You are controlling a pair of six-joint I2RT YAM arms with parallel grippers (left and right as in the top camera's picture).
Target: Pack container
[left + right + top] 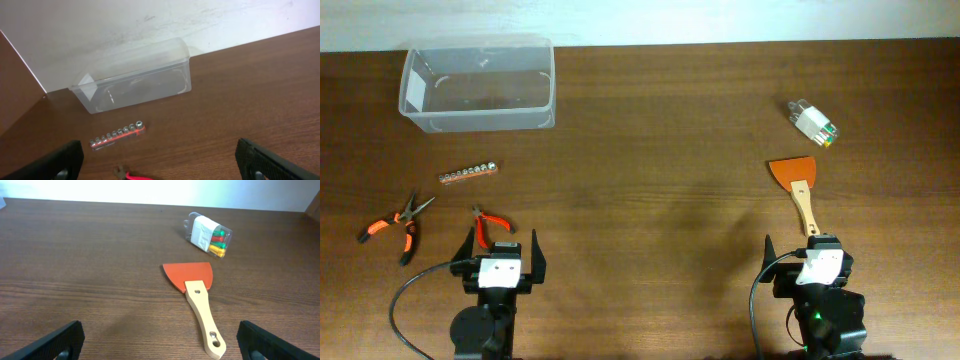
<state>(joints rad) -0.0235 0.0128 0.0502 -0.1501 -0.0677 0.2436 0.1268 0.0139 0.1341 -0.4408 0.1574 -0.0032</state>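
The clear plastic container (478,85) stands empty at the far left of the table and shows in the left wrist view (135,75). My left gripper (501,262) is open and empty at the front left, just in front of small red-handled pliers (492,226). A socket rail (467,174) lies between it and the container, also in the left wrist view (117,136). My right gripper (817,262) is open and empty at the front right, close to the wooden handle of an orange scraper (798,188), seen in the right wrist view (196,297).
Orange-and-black long-nose pliers (398,224) lie at the left edge. A small clear pack of coloured bits (813,122) lies at the far right, also in the right wrist view (209,234). A white wall runs behind the table.
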